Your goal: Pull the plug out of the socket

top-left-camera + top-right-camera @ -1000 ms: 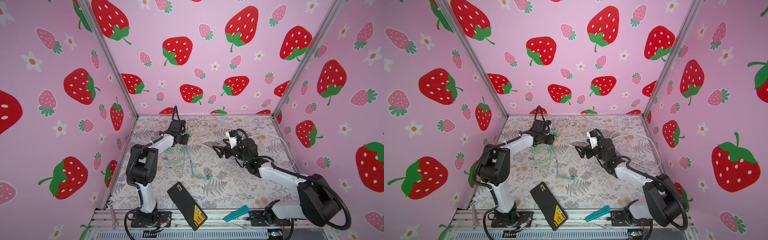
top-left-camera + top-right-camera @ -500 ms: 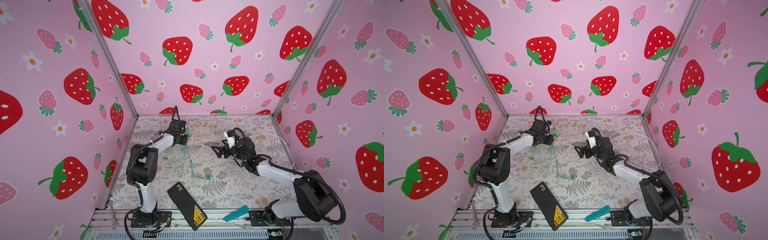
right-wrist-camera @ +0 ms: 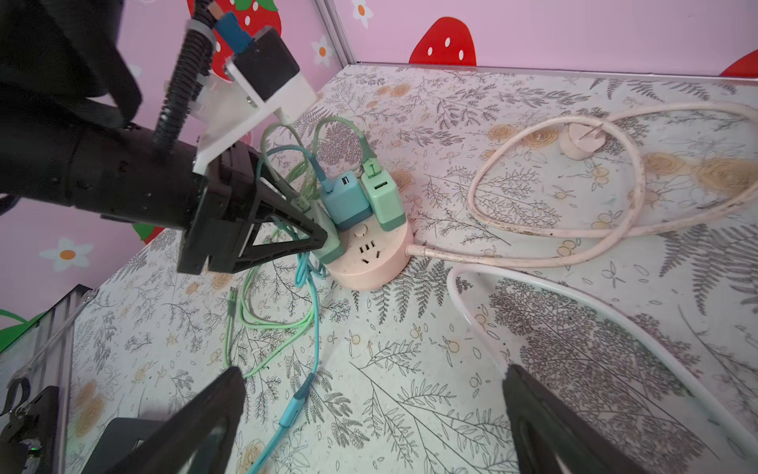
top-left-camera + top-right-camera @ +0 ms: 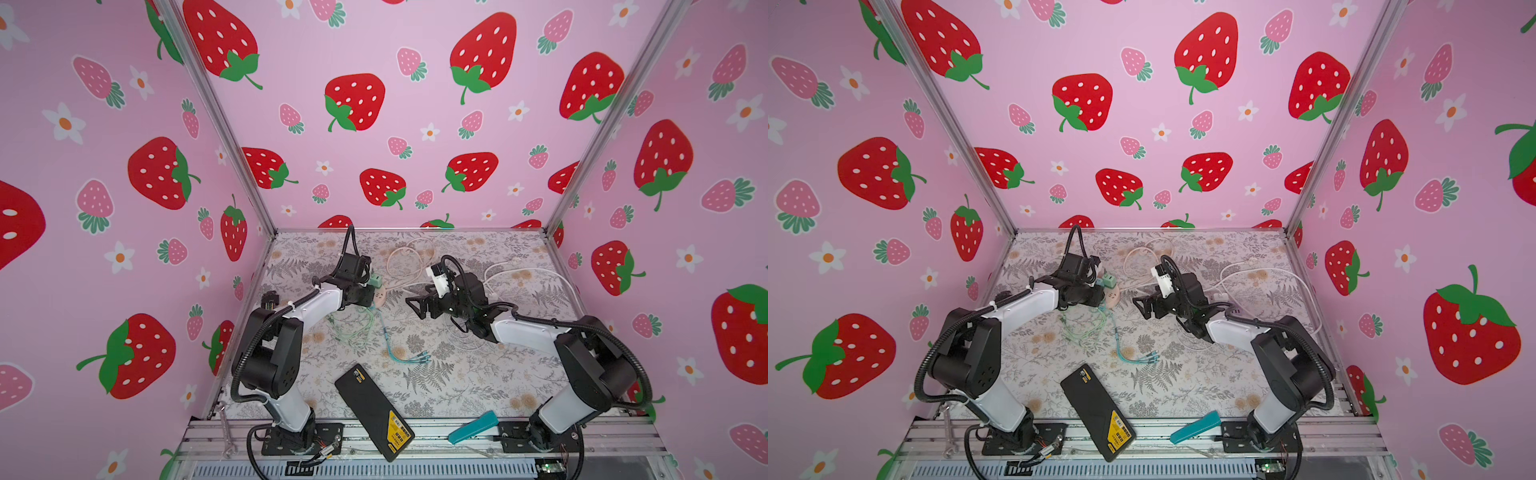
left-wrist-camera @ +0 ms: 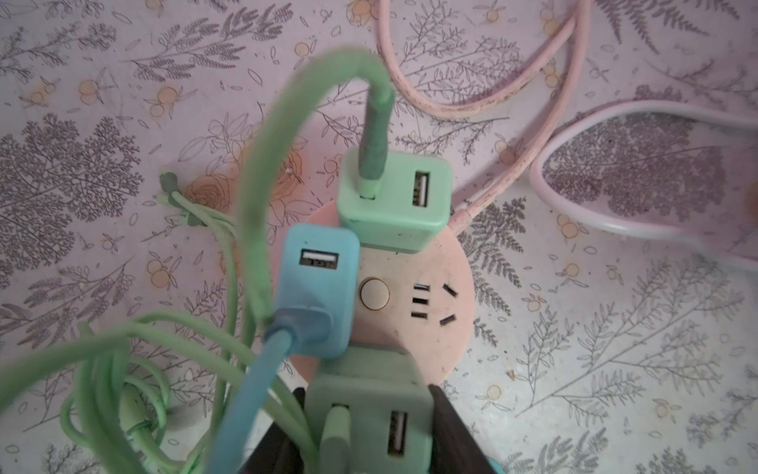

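A round pink socket lies on the floral mat, seen also in both top views. Three plugs stand in it: a far green plug, a blue plug and a near green plug. My left gripper is shut on the near green plug, one black finger against each side. From the right wrist view the left gripper pinches that plug at the socket's edge. My right gripper hovers open just right of the socket, holding nothing.
Green and blue cables trail from the plugs toward the front. The socket's pink cord and a white cable loop at the back right. A black flat device and a teal tool lie at the front edge.
My left gripper's fingers have closed in onto the near green plug. The right gripper has drifted a little left toward the socket, still open.
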Robot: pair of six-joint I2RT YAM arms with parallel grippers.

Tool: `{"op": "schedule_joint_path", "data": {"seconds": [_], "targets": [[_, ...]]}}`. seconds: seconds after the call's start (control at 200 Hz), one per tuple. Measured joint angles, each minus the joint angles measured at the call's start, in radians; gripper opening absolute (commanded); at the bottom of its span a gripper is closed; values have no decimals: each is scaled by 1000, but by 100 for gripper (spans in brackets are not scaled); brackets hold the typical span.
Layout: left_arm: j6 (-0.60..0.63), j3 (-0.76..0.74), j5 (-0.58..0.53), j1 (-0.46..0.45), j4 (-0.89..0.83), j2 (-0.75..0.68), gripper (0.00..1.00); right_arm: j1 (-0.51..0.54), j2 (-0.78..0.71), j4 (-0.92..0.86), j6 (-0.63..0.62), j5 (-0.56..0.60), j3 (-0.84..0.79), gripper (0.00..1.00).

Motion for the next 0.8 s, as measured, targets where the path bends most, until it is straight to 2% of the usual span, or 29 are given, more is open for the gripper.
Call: {"op": "schedule_joint_path", "data": {"seconds": [0.4,0.801], "targets": [[-82,-194,-63,-127,10,-173,41,69,192,-74,16,100,119,100],[-109,-237,-81,-149,43,-214,48,131,300,-193,-18,216,260,100]]}}
